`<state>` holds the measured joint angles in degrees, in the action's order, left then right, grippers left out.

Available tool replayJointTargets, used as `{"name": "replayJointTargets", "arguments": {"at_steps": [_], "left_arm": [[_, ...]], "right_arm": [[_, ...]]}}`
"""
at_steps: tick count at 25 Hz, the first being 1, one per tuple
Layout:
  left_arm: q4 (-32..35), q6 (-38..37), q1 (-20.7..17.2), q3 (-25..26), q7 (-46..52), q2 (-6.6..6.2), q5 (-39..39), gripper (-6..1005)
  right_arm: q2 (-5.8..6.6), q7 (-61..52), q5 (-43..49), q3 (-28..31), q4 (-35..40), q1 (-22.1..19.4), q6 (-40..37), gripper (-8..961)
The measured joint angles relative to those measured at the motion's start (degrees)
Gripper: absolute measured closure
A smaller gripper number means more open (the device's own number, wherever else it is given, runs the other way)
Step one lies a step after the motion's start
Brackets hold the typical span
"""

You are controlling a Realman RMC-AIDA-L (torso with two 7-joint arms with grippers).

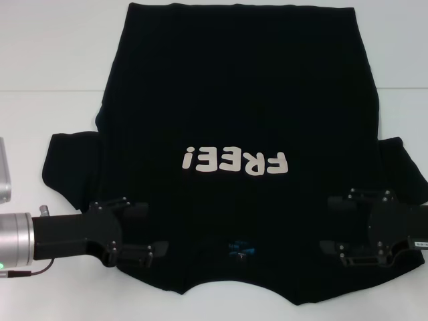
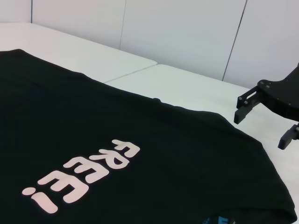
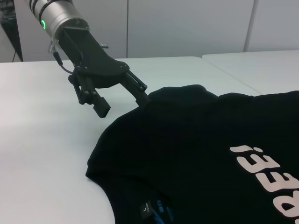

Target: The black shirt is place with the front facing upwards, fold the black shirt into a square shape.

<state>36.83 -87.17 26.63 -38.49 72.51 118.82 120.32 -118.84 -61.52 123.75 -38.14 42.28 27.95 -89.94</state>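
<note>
The black shirt (image 1: 234, 100) lies spread flat on the white table (image 1: 47, 53), front up. Its cream "FREE!" letters (image 1: 235, 161) read upside down in the head view, and the collar with the blue label (image 1: 239, 249) is at the near edge. My left gripper (image 1: 148, 227) is open at the shirt's left shoulder beside the collar. The right wrist view shows this left gripper (image 3: 124, 105) with one finger by the shoulder edge and the other over bare table. My right gripper (image 1: 329, 225) is open at the right shoulder. That right gripper (image 2: 259, 131) holds nothing.
A grey-white device (image 1: 4, 171) stands at the table's left edge. A seam (image 1: 53, 91) runs across the table top. Both sleeves (image 1: 63, 164) spread out sideways past the arms. White wall panels (image 2: 187, 32) rise behind the table.
</note>
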Motion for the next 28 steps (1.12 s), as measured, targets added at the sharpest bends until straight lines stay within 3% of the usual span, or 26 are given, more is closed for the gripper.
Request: {"name": "replayJointTargets", "arguments": {"at_steps": [16, 18, 19, 20, 22, 24, 25, 28], "left_arm": [[0.0, -0.12, -0.28, 0.18, 1.28, 0.0, -0.24, 65], [-0.01, 0.14, -0.1, 1.26, 6.47, -0.02, -0.54, 65], [-0.2, 0.39, 0.49, 2.82, 14.88, -0.43, -0.57, 65], [-0.2, 0.39, 0.49, 2.82, 14.88, -0.43, -0.57, 66], [-0.83, 0.22, 1.26, 4.68, 23.81, -1.28, -0.6, 66], [-1.39, -0.45, 1.93, 7.74, 38.27, -3.26, -0.68, 66], [-1.39, -0.45, 1.93, 7.74, 38.27, -3.26, -0.68, 67], [-1.75, 1.74, 1.89, 8.59, 55.08, -5.91, -0.55, 67]], "right_arm": [[-0.12, -0.12, 0.0, 0.0, 0.0, -0.28, -0.12, 128], [-0.14, -1.4, -0.02, 0.05, 0.0, -0.22, -0.01, 128], [-0.1, -2.15, -0.03, 0.09, -0.01, -0.17, -0.02, 128], [0.01, -3.38, -0.03, 0.1, -0.01, -0.03, -0.11, 128], [0.16, -4.59, -0.04, 0.12, -0.01, 0.05, -0.29, 128], [0.17, -4.9, -0.06, 0.19, 0.0, 0.01, -0.31, 128], [0.17, -4.94, -0.08, 0.21, -0.01, -0.05, -0.32, 128], [0.13, -4.96, -0.12, 0.26, 0.02, -0.27, -0.34, 128]]}}
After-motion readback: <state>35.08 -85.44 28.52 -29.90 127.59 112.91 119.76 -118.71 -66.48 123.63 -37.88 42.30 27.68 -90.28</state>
